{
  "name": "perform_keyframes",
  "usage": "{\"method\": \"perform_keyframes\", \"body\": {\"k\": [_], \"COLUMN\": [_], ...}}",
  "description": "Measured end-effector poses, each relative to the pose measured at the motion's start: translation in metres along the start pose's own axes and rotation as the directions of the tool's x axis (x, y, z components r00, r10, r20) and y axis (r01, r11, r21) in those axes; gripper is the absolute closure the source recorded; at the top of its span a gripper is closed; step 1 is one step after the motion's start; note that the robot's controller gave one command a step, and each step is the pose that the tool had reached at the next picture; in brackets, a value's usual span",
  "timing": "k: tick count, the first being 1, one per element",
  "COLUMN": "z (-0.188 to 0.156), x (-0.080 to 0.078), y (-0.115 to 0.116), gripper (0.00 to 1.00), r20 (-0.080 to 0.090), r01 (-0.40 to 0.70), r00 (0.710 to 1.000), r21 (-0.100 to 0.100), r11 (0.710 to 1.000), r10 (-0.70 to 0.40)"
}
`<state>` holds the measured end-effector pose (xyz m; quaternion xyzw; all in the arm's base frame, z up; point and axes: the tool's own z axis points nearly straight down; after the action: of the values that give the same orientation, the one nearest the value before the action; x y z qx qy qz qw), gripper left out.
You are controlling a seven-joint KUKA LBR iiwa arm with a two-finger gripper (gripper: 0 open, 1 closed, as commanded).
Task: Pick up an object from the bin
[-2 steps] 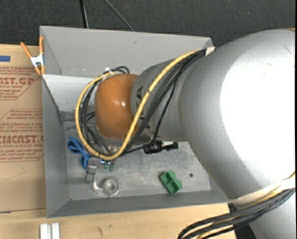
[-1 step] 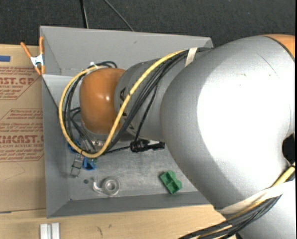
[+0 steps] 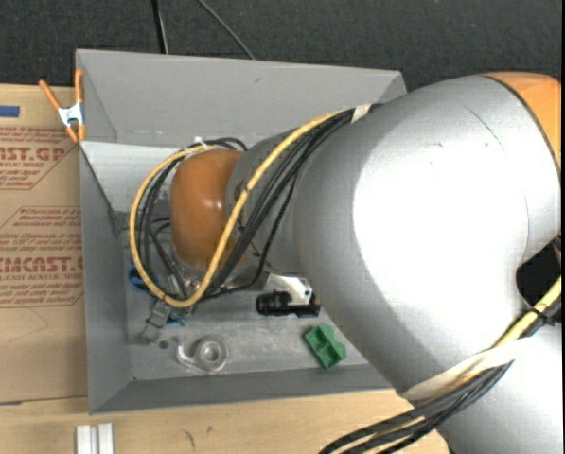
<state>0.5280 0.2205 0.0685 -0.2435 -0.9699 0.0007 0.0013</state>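
The gripper (image 3: 157, 318) is reaching down at the near-left part of the bin (image 3: 107, 348), just above the floor. It is mostly hidden under the wrist's orange cover (image 3: 202, 206) and a loop of yellow and black cables (image 3: 150, 206), so whether it is apart, together or clamped on anything cannot be told. A small blue piece (image 3: 132, 278) is lying right beside it on the left, partly behind the cables. A clear round cap (image 3: 203, 353) is lying just in front of it on the bin floor, apart from it. Farther right, a black-and-white part (image 3: 287, 299) is sitting at the edge of the arm (image 3: 424, 235), and a green ridged block (image 3: 325, 345) is lying near the front wall. The arm's thick silver body is covering the right half of the bin.
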Motion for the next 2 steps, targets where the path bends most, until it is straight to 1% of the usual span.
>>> {"method": "perform_keyframes", "body": {"k": [1, 2], "z": [0.0006, 0.0005], "x": [0.0009, 0.0007], "y": [0.0006, 0.0005], "gripper": [0.0, 1.0], "r20": [0.001, 0.001], "r01": [0.002, 0.002], "r00": [1.0, 1.0], "r21": [-0.002, -0.002], "r11": [1.0, 1.0], "r10": [-0.002, -0.002]}}
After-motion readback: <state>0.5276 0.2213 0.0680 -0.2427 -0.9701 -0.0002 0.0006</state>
